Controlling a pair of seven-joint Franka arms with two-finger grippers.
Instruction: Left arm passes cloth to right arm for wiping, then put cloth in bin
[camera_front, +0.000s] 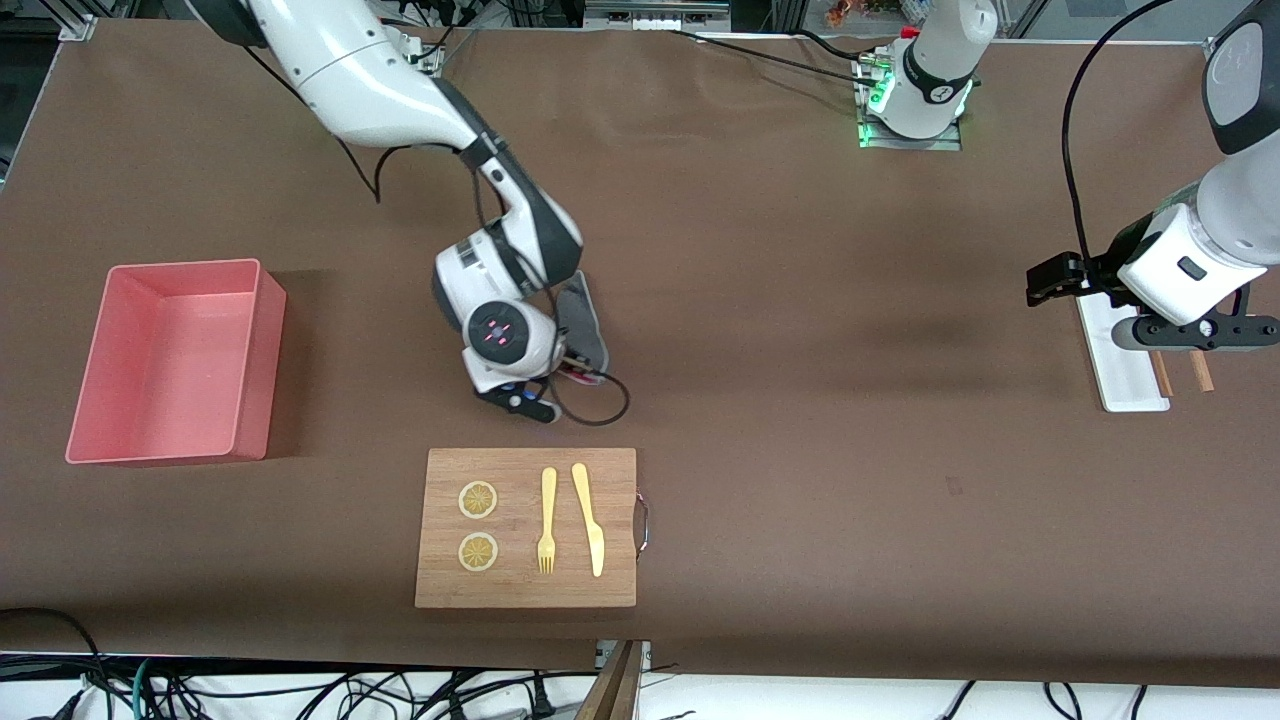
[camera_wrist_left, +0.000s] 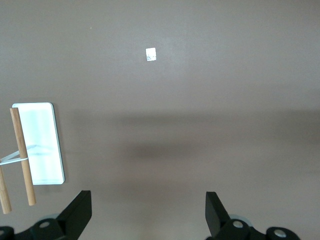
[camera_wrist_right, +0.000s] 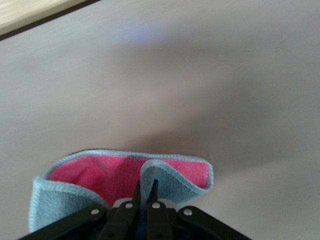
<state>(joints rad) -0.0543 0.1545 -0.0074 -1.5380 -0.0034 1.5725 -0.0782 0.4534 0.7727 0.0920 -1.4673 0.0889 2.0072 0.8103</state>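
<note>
Right wrist view, right gripper (camera_wrist_right: 145, 192) clamped on cloth (camera_wrist_right: 125, 175), red side up, left gripper (camera_wrist_left: 148, 212) apart.

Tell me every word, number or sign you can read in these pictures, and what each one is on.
No words or numbers can be read anywhere.
Small white sticker on the brown table: marks on it, too small to read.
Right arm's wrist: glowing pink marks, a sign rather than letters.
Left arm's base: a small dark mark, too small to read.
Pink bin, wooden cutting board, cloth and white tray: no writing.
</note>
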